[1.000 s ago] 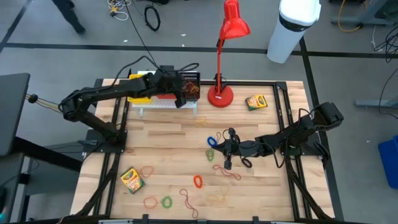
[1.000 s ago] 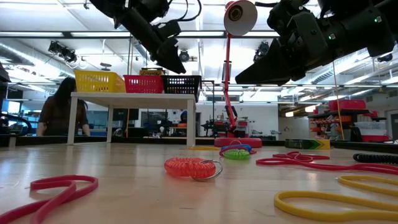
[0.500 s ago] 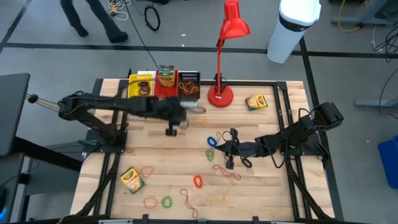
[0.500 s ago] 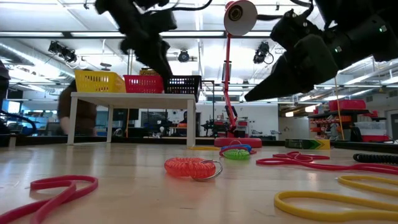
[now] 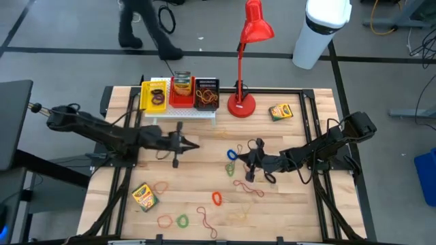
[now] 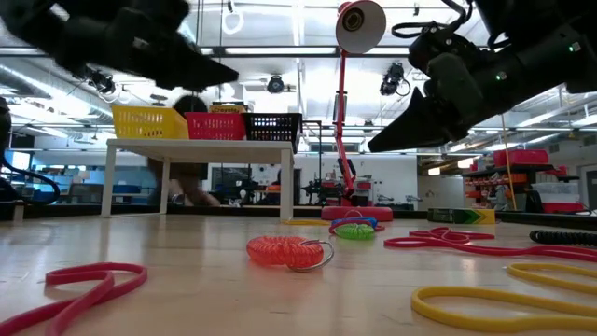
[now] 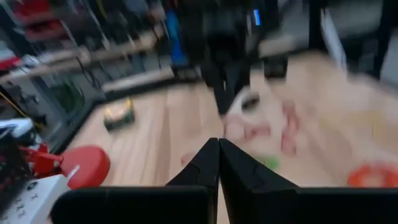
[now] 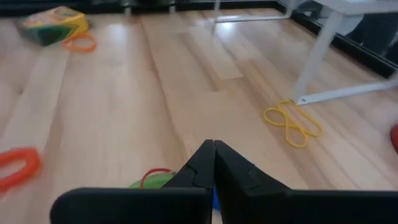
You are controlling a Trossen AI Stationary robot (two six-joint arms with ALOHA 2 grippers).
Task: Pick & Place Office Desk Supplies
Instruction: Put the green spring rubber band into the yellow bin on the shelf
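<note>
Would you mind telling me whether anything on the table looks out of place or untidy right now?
Yes: rubber bands lie scattered loose across the table, and two crayon boxes sit apart from the bins, one near the front left, one beside the lamp base. Nothing looks spilled or damaged.

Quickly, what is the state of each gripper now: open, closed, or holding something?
Left gripper: closed, holding nothing visible, above the table's middle.
Right gripper: closed, nothing visible between its fingers, near the blue and green bands.

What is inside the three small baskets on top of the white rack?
The yellow basket holds dark band loops, the red basket a crayon box, the black basket reddish-brown bands. Anything underneath these is covered.
</note>
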